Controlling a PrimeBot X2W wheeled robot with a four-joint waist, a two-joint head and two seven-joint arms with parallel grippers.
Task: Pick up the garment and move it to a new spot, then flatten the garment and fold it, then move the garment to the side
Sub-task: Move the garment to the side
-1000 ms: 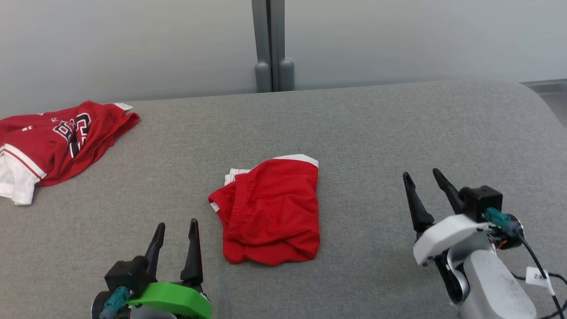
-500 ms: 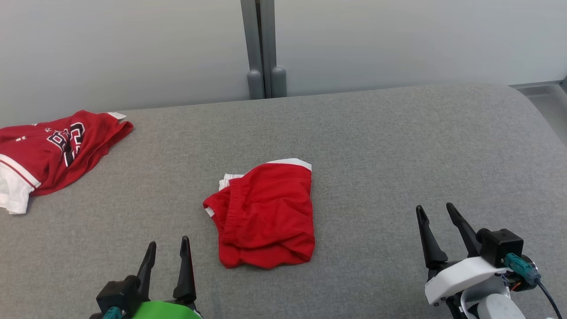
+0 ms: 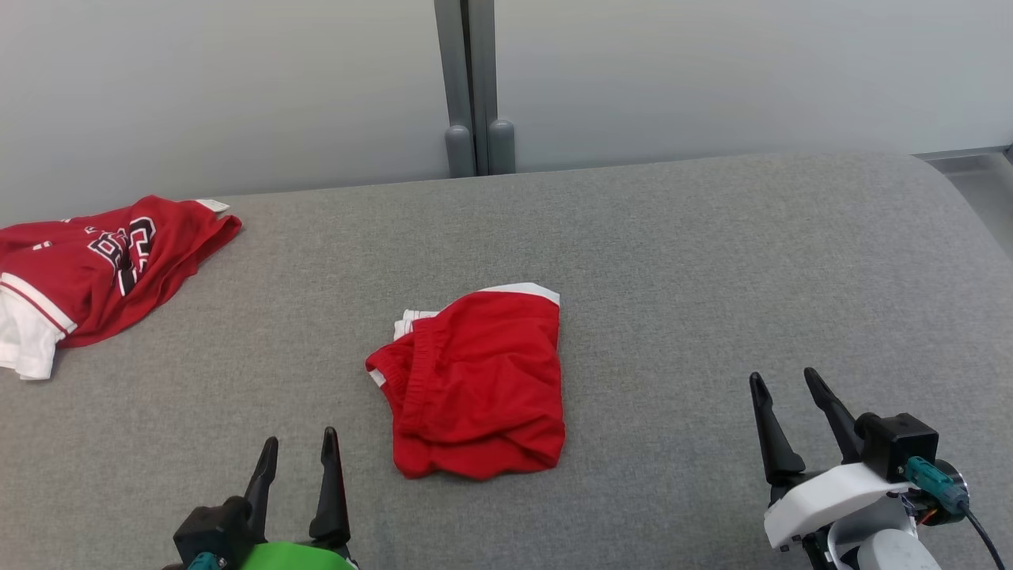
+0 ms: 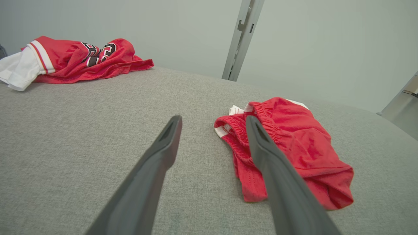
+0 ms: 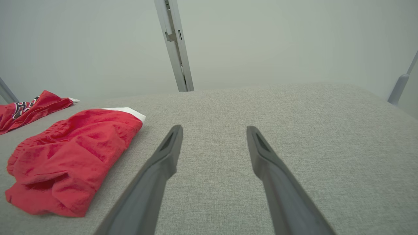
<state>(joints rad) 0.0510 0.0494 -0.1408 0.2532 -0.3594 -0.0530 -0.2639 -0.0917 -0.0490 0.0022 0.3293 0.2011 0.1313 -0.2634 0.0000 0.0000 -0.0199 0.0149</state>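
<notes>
Left claw (image 3: pixel 300 435) and right claw (image 3: pixel 783 375), both released, have pulled back near. The garment (image 3: pixel 475 380) looks folded; shifting it aside remains.

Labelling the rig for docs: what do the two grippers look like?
The left gripper has two long, dark, tapered fingers, a black block and a bright green shell. The right gripper has the same fingers, a white shell, and a teal connector trailing a black cable.
</notes>
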